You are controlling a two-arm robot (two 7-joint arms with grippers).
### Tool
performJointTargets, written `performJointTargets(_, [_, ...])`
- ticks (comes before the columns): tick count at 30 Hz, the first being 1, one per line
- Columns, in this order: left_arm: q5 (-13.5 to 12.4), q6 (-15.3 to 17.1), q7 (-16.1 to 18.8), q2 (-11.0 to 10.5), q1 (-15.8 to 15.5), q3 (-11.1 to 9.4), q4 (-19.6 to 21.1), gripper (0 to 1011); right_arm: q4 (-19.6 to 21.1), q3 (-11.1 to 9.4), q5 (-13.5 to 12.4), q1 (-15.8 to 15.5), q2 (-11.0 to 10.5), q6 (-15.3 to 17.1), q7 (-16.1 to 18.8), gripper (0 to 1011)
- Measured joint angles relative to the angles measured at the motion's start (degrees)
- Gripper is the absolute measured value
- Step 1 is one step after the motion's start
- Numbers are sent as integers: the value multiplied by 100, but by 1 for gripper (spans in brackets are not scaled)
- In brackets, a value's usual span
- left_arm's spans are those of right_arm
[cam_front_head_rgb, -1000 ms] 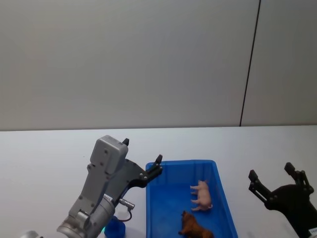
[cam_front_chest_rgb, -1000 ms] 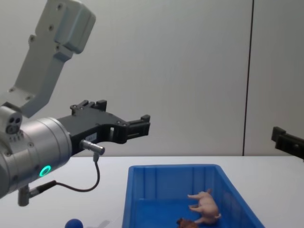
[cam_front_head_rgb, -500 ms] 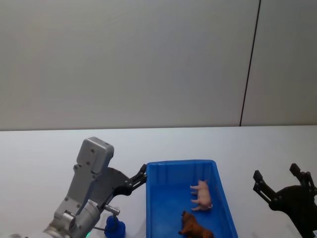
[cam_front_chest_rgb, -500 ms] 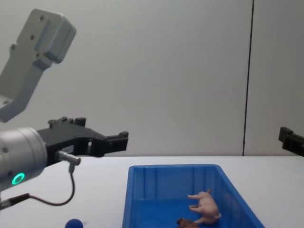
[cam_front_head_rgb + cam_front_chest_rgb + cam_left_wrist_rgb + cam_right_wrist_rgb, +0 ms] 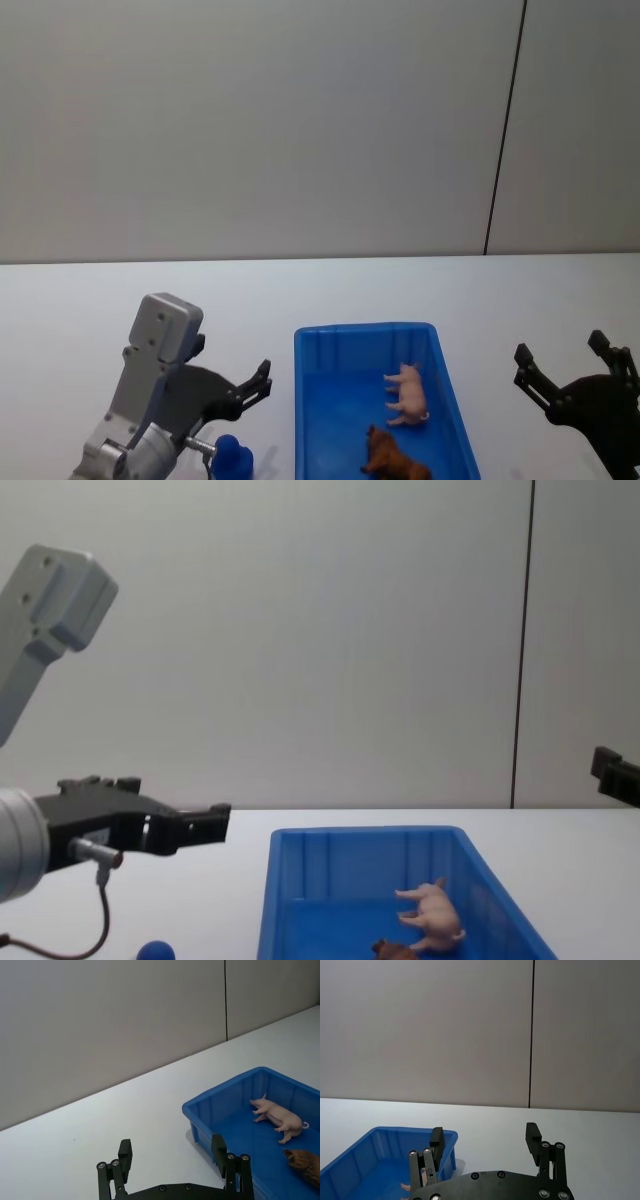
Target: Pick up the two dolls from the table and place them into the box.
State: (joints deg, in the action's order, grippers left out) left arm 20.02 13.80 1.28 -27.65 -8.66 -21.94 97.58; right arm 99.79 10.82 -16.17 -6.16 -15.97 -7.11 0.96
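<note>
Grey-cased, the left gripper [image 5: 171, 1146] has drawn back leftward and lower than a second ago. Its black fingers are spread apart and empty, no longer reach the box rim, and now hover near the rounded blue object [image 5: 232, 457] on the white table [image 5: 80, 300]. Just to the right, the blue box [image 5: 365, 328] holds the pink pig [image 5: 408, 392] on its side and the brown doll [image 5: 392, 455], both unmoved. The right gripper [image 5: 561, 348] — jaws apart, empty — has slipped slightly outward.

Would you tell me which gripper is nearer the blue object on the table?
Left. The left gripper hovers above the blue object; the right gripper is across the box from it.
</note>
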Motion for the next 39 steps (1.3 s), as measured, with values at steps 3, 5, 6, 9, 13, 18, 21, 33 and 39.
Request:
performJointTargets(3, [77,68,11,-29,49,18,14,1001,1,0,0,-2,-2,0,-5,1001])
performJointTargets(5, [110,96,16,-40,70,26,16,1001,2,0,0,-3,-3,0,-7,1001])
performJointTargets(6, [143,127,21,-54,95,33,18,1001,2,-1,0,-4,-3,0,-8,1001])
performJointTargets(9, [182,164,27,-68,122,44,19,1001,4,-1,0,-5,-4,0,-10,1001])
performJointTargets(13, [249,228,37,-91,179,60,12,1001,7,-1,1,-7,-5,0,-13,1001])
performJointTargets(18, [292,289,38,-101,227,69,-36,1002,9,-1,1,-10,-6,1,-17,1001])
performJointTargets(21, [314,327,29,-102,252,74,-83,1002,9,-1,1,-10,-6,1,-18,1001])
performJointTargets(33, [350,403,-82,-81,280,83,-264,1002,9,0,1,-10,-6,1,-18,1001])
performJointTargets(39, [366,427,-172,-54,275,87,-368,1001,9,0,1,-10,-6,1,-18,1001])
